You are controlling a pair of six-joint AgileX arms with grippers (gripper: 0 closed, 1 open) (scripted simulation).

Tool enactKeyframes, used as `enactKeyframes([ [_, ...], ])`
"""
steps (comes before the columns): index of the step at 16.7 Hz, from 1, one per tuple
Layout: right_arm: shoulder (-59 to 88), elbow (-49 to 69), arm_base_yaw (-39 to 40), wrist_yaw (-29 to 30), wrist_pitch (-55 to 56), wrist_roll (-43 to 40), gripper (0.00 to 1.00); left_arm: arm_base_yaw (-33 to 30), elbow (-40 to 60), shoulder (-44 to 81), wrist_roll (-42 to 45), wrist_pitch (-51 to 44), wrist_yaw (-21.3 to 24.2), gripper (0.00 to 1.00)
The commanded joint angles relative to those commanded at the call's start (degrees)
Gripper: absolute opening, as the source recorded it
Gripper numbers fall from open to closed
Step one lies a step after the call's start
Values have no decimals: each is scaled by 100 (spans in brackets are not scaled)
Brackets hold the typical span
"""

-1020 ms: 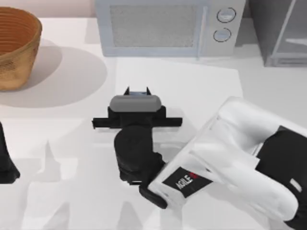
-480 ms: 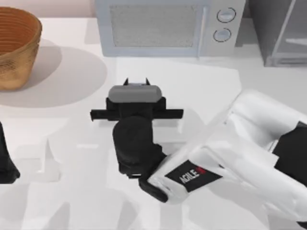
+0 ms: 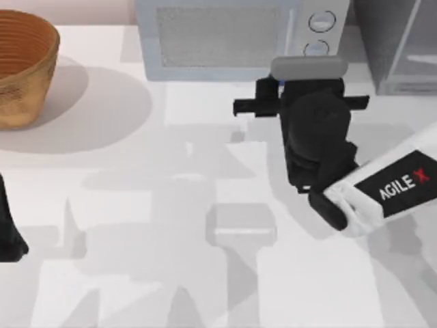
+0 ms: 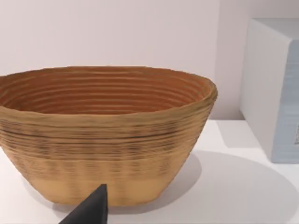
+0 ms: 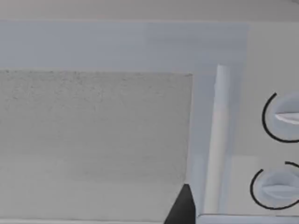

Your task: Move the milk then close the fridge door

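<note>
Though the milk is hidden under the right gripper (image 3: 308,75), which hangs at the microwave (image 3: 232,37) front by its knobs, the gripper clasps it. A small carton should be light and a little crushable, best pinched across its flat sides. The fridge door (image 3: 410,44) stands at the table's (image 3: 136,260) far right. The basket (image 4: 105,135) looks bare inside; the left gripper (image 3: 10,232) sits parked at the left edge.

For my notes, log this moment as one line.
right hand: at microwave front, near knobs | left hand: parked, table's left edge | fridge door: open
</note>
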Motion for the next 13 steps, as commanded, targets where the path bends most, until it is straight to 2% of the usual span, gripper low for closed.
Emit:
enactKeyframes([
  [4, -1821, -1536, -1626, -1669, -9, 9, 0, 0, 0, 0, 0, 0, 0, 100],
  [7, -2953, -2570, -2723, -2712, -55, 19, 0, 0, 0, 0, 0, 0, 0, 100],
  [10, -3570, -3188, -3343, -3313, -157, 8, 0, 0, 0, 0, 0, 0, 0, 100],
  [13, -3678, -3297, -3452, -3419, -190, -2, 0, 0, 0, 0, 0, 0, 0, 100],
])
